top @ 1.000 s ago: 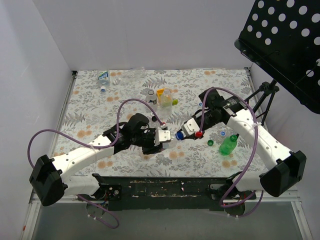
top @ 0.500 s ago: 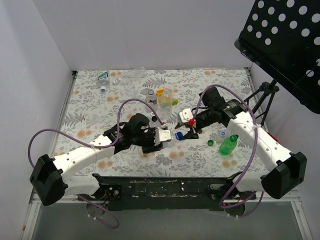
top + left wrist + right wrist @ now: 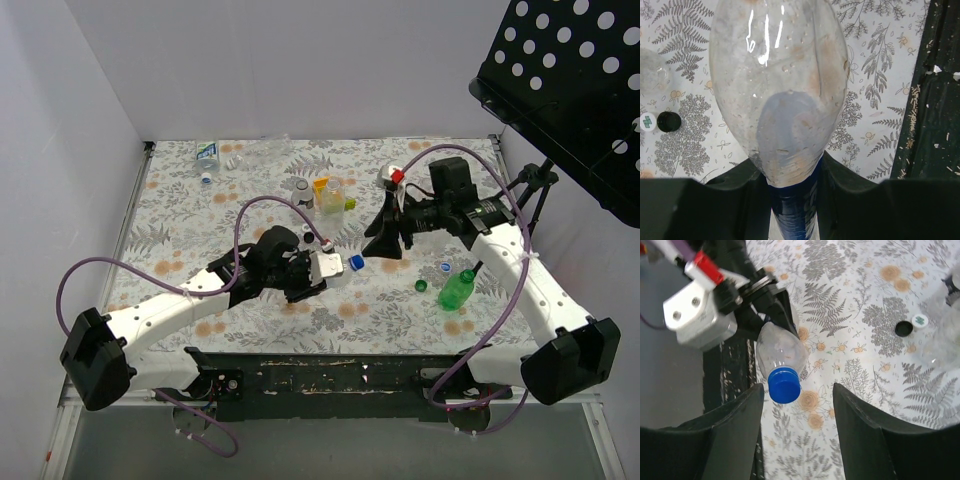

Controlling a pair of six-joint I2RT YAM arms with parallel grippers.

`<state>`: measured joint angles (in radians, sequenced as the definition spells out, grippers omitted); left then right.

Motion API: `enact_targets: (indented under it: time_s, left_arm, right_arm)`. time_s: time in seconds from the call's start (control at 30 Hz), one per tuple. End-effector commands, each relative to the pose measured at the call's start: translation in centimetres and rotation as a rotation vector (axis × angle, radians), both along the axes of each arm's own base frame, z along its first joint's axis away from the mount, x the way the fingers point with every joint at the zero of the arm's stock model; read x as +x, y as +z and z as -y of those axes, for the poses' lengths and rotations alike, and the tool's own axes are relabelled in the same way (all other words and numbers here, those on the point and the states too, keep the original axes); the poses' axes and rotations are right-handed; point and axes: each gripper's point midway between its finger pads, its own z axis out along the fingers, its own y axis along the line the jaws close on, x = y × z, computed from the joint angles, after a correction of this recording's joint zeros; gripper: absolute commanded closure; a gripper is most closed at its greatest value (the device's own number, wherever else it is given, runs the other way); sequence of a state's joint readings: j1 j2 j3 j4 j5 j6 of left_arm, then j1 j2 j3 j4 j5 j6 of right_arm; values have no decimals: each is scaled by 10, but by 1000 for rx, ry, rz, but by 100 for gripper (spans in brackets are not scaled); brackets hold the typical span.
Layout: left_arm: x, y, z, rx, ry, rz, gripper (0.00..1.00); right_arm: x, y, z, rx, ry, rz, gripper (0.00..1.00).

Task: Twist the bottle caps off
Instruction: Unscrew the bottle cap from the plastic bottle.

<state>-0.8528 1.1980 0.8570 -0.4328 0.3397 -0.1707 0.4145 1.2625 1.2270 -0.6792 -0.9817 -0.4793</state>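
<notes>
My left gripper [image 3: 322, 268] is shut on a clear bottle [image 3: 336, 266] and holds it sideways above the table. The bottle's blue cap [image 3: 356, 262] points right and sits on its neck. The left wrist view shows that bottle [image 3: 780, 90] filling the frame, its blue-tinted narrow part clamped in the left gripper [image 3: 790, 167]. My right gripper [image 3: 383, 245] hovers open, up and to the right of the cap, apart from it. The right wrist view looks down on the blue cap [image 3: 784, 385] and the bottle [image 3: 782, 350], with the right gripper [image 3: 799, 407] spread wide and touching neither.
A green bottle [image 3: 457, 289], a green cap [image 3: 421, 286] and a blue cap [image 3: 445, 267] lie to the right. A yellowish bottle [image 3: 326, 195] and clear bottles [image 3: 207, 153] stand farther back. A black cap [image 3: 668, 121] lies loose. A black music stand [image 3: 570, 80] overhangs the right.
My right gripper opened, let go of the blue cap and drew back up and away. The left gripper kept hold of the bottle, shifting it only slightly.
</notes>
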Motion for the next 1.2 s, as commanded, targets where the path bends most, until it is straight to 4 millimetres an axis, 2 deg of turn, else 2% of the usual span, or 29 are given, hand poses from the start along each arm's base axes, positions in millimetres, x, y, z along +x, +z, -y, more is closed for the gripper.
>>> enact_targets:
  time_s: [0.0, 0.13, 0.3, 0.47, 0.73, 0.93, 1.03, 1.1, 1.17]
  left_arm:
    - [17, 14, 5, -22, 73, 40, 81]
    - [21, 15, 8, -28, 81, 41, 82]
    - [23, 16, 9, -29, 92, 43, 81]
    - [24, 16, 11, -30, 90, 38, 82]
    - [24, 16, 12, -30, 88, 35, 81]
    - [24, 15, 11, -28, 94, 36, 81]
    - [24, 14, 10, -28, 96, 35, 81]
    - [24, 14, 10, -26, 98, 35, 81]
    - [24, 14, 10, -28, 98, 36, 82]
  right_arm:
    - [14, 15, -2, 39, -302, -299, 34]
    - [10, -8, -3, 32, -346, -436, 34]
    - [10, -27, -4, 15, -375, -506, 35]
    - [7, -29, -10, 25, -346, -557, 35]
    - [8, -22, -17, 48, -308, -592, 38]
    - [3, -27, -18, 29, -292, -603, 47]
    - [0, -27, -19, 28, -279, -593, 55]
    - [-2, -26, -19, 31, -265, -588, 65]
    - [-3, -26, -20, 35, -244, -579, 80]
